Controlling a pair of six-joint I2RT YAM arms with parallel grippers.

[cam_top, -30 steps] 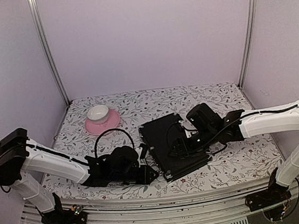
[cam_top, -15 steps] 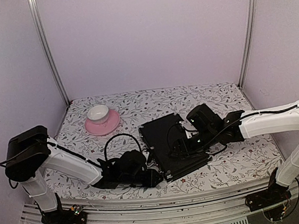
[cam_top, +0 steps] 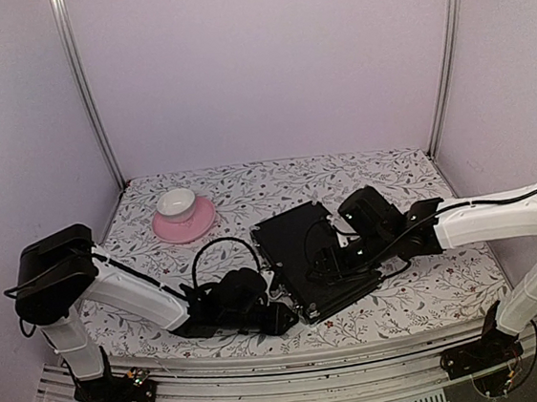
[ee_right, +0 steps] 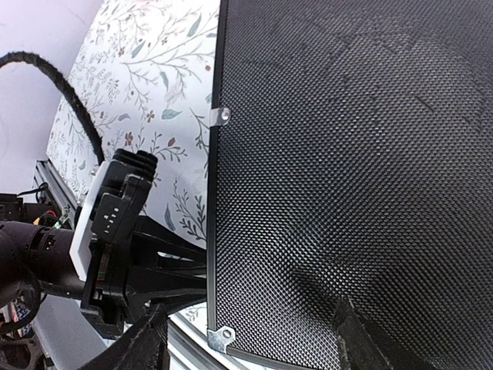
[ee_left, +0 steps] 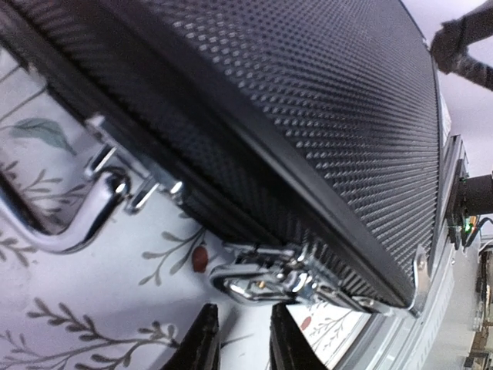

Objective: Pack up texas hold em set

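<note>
The left gripper (ee_left: 245, 351), fingers parted a crack and empty, hangs just short of the chrome latch (ee_left: 262, 281) on the closed black case (cam_top: 288, 247). The right gripper (ee_right: 254, 343) spreads wide over its lid, gripping nothing. The case lies flat, mid-table, on the floral cloth (cam_top: 391, 174).

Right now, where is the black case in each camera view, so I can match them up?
Top external: the black case lies at centre, slightly low in the picture.
Left wrist: its textured lid fills the upper part, with the latch and handle below it.
Right wrist: the lid fills the right two-thirds.
Shared landmark: the floral tablecloth beside the case.
</note>
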